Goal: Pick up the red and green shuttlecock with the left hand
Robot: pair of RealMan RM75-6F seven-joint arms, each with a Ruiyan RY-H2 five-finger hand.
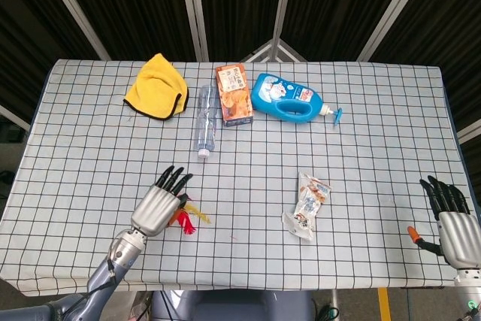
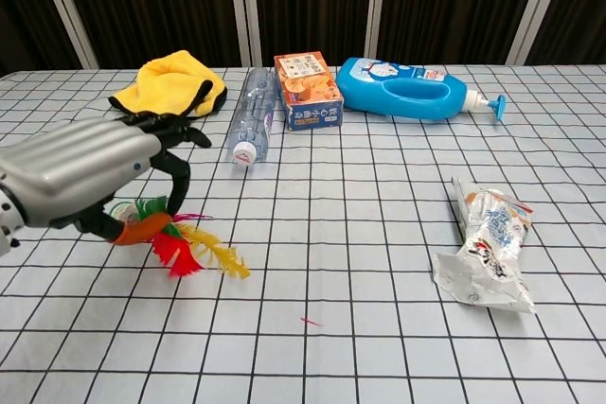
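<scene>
Shuttlecock (image 2: pixel 180 238) in our left hand (image 2: pixel 80 172)
Fingers clamp its feathers — they hang above the counter (image 2: pixel 360 272); our right hand (image 1: pixel 451 216) rests spread, holding nothing.

white tablecloth with a black grid (image 1: pixel 361 118), black slatted backdrop with pale grey bars behind it. left hand (image 2: pixel 90 172) silver-grey shell with black fingers, gripping the red, green and yellow feathered shuttlecock (image 2: pixel 180 238) with its orange thumb; right hand (image 1: pixel 451 216) same silver and black with an orange bit beside it. yellow cloth with black trim (image 1: pixel 156 88), clear plastic bottle with white cap (image 1: pixel 206 119), orange snack box (image 1: pixel 234 94), blue pump bottle with white label (image 1: pixel 289 98), white and silver snack bag with orange print (image 1: pixel 307 206).
</scene>
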